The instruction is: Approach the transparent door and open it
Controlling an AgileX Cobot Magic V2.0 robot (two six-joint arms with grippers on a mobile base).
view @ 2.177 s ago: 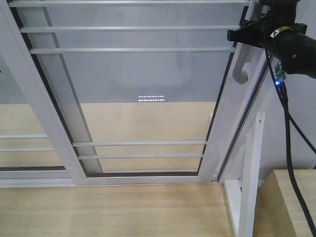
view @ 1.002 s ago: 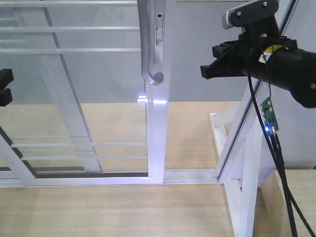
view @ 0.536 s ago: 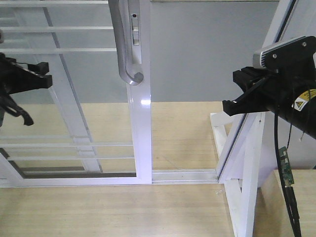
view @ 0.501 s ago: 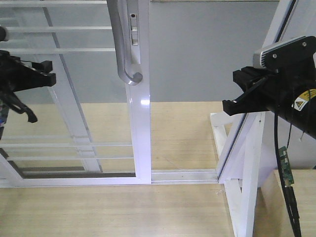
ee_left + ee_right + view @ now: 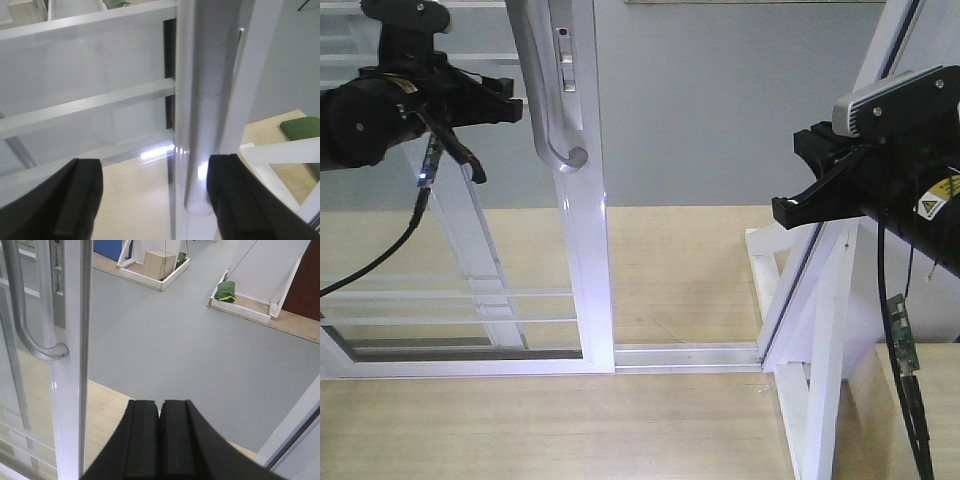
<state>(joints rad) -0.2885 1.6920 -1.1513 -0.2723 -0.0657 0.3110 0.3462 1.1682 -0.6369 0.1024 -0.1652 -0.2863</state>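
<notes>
The transparent door [image 5: 585,260] stands left of centre in the front view, its white stile upright and its curved grey handle [image 5: 546,110] near the top. My left gripper [image 5: 508,100] is beside the handle's left side, open. In the left wrist view the handle [image 5: 200,125] runs down between the fingers [image 5: 75,200], close to the right one, with a wide gap on the left. My right gripper [image 5: 785,210] hangs apart at the right, shut on nothing. In the right wrist view my right gripper [image 5: 160,440] faces the doorway, with the handle [image 5: 25,320] far left.
A second white-framed barred glass panel [image 5: 460,240] lies behind the door at the left. The bottom track [image 5: 685,355] runs to a white frame post [image 5: 820,340] at the right. A wooden box [image 5: 925,400] sits low right. Low white-edged trays [image 5: 155,265] stand beyond the grey floor.
The door has slid a little further left, widening the gap. My left gripper went down and moved right, up to the handle. The right gripper has moved too.
</notes>
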